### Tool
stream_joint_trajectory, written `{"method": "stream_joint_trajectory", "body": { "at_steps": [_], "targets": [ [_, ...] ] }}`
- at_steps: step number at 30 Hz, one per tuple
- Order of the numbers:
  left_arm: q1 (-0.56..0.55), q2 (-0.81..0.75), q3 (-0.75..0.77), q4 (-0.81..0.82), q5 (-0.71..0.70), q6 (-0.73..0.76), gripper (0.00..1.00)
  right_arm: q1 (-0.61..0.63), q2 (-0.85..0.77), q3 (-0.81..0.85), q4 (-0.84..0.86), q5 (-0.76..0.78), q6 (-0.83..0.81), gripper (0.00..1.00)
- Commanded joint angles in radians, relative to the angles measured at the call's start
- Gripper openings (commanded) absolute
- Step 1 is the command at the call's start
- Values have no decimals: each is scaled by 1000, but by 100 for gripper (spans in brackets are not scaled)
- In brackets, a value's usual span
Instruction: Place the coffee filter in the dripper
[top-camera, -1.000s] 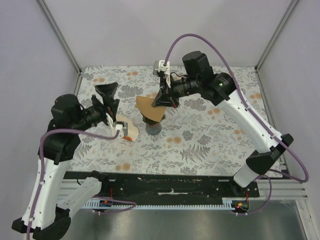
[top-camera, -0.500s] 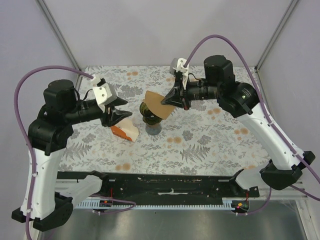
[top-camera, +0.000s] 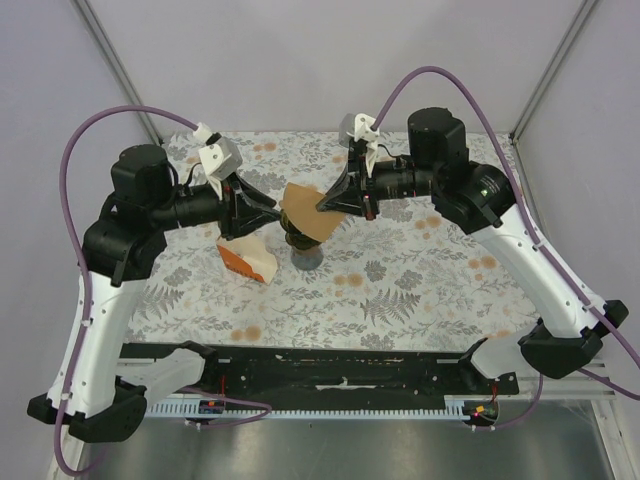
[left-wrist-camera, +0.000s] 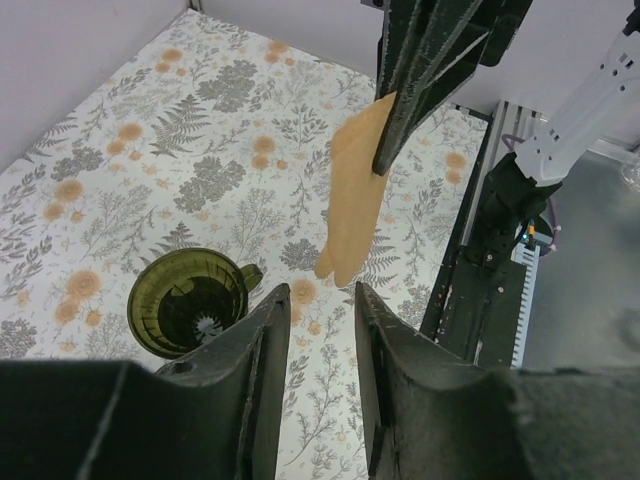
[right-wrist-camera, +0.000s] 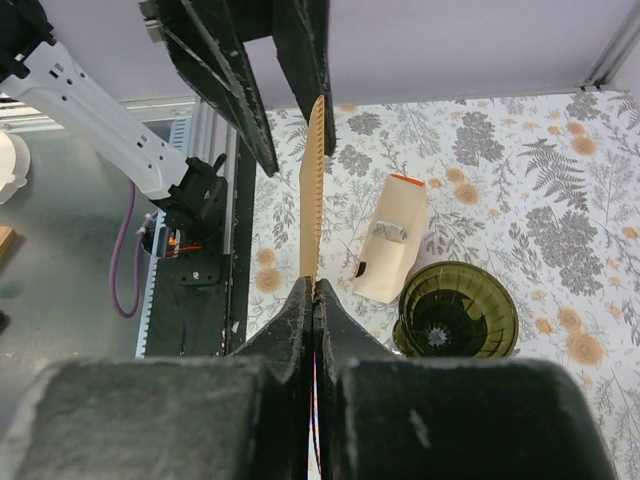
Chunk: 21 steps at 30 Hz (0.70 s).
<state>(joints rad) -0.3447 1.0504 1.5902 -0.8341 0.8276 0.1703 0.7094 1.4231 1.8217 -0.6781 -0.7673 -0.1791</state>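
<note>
The tan coffee filter (top-camera: 306, 211) hangs in the air well above the dark green dripper (top-camera: 303, 247), which stands on the floral table. My right gripper (top-camera: 327, 203) is shut on the filter's right edge. In the right wrist view the filter (right-wrist-camera: 313, 190) is edge-on, rising from my shut gripper (right-wrist-camera: 313, 291), with the dripper (right-wrist-camera: 458, 311) lower right. My left gripper (top-camera: 272, 206) is open and empty, just left of the filter. In the left wrist view my open gripper (left-wrist-camera: 321, 293) points between the dripper (left-wrist-camera: 190, 305) and the hanging filter (left-wrist-camera: 355, 200).
The orange and white carton (top-camera: 248, 261) lies on the table left of the dripper, also in the right wrist view (right-wrist-camera: 392, 240). Metal frame posts (top-camera: 118, 70) and purple walls bound the table. A black rail (top-camera: 340, 365) runs along the near edge.
My left arm has risen and swung right, bringing its open gripper close to the filter. My right gripper, still holding the filter, has shifted slightly right over the dripper.
</note>
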Motion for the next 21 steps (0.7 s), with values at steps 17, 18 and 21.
{"method": "stream_joint_trajectory", "body": {
  "at_steps": [17,18,21],
  "targets": [
    [-7,3,-12,127,10,-149,2,-1,-7,-7,41,-90,-13,0],
    [-7,3,-9,124,-8,-144,2,-1,-9,-7,41,-98,-13,0],
    [-5,3,2,98,-50,-98,2,-1,-12,-13,41,-119,-20,0]
  ]
}}
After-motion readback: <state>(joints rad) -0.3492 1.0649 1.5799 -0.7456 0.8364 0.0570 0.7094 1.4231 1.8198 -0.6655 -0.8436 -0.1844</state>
